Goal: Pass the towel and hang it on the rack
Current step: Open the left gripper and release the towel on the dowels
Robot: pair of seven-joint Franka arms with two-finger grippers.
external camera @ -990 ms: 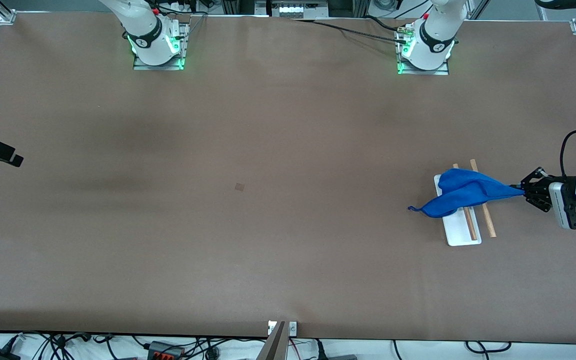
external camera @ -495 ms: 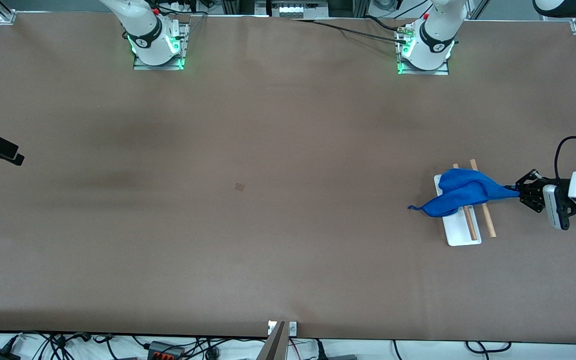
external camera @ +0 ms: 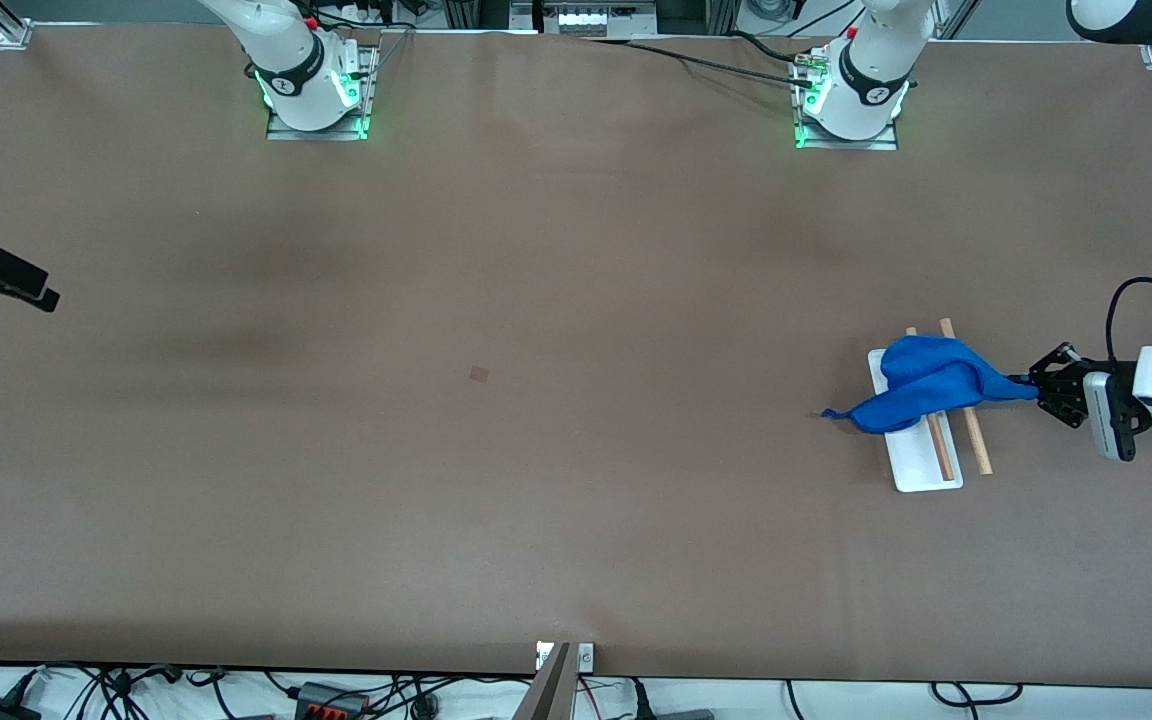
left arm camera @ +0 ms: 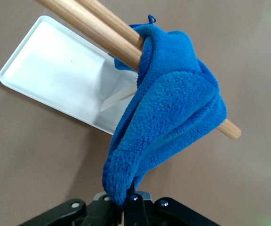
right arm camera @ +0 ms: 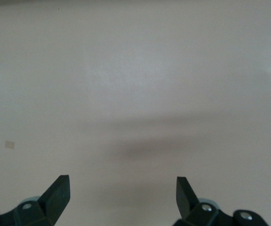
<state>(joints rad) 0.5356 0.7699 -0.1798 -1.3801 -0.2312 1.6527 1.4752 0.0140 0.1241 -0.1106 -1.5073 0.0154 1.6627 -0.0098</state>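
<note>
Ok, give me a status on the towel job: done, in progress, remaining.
Done: the pass is over; the towel is draped over the rack rods, one pointed corner trailing onto the table. In hand: the left hand is shut on the towel's other end, beside the rack. The right hand waits open near its own table end. Left: release the towel and pull away.

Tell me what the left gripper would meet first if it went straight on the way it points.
The left gripper, shut on the towel, points at the rack. Its nearer wooden rod, with the towel draped over it, would probably come first; depth is uncertain.
</note>
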